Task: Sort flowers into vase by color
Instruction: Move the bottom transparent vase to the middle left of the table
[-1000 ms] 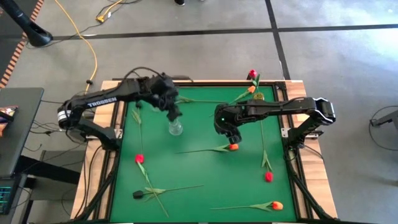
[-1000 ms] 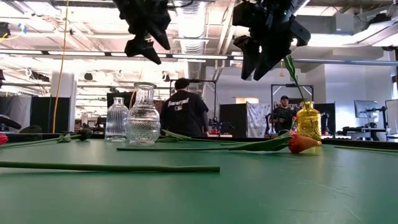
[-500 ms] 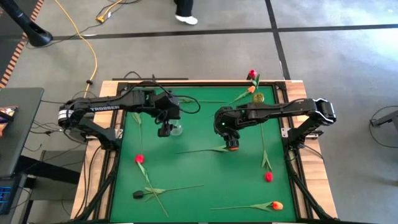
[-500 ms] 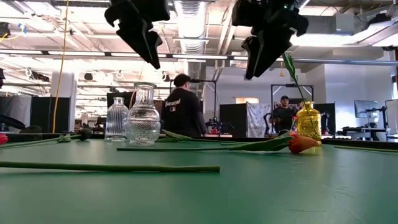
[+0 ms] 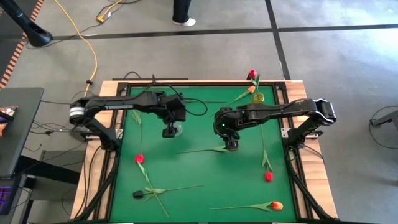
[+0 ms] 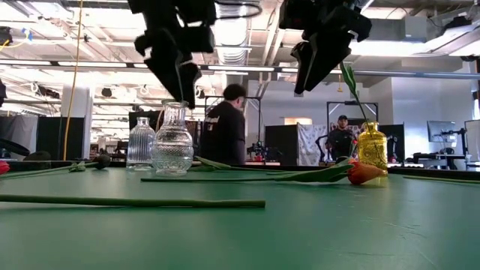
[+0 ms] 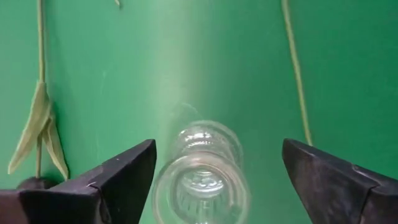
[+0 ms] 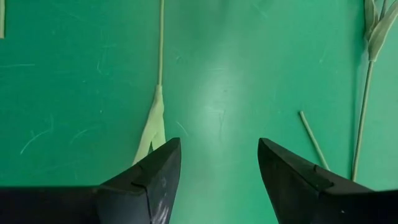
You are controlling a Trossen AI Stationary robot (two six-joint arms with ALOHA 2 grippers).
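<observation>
High view: left gripper [image 5: 169,132] fingers apart above clear vase [image 5: 176,128]; right gripper [image 5: 231,145] fingers apart, empty, over orange tulip [image 6: 365,172] right of vase. Tulip light, floppy; likely best pinched mid-stem.

Two dark, near-black arms built of slim tube segments and bulkier joint housings. Thin black cables loop loosely over the left arm near its wrist. The left gripper [image 7: 214,180] and right gripper [image 8: 217,177] look alike — each a pair of matte black wedge-shaped fingers [image 8: 149,180] tapering to blunt tips, edges slightly bevelled.
</observation>
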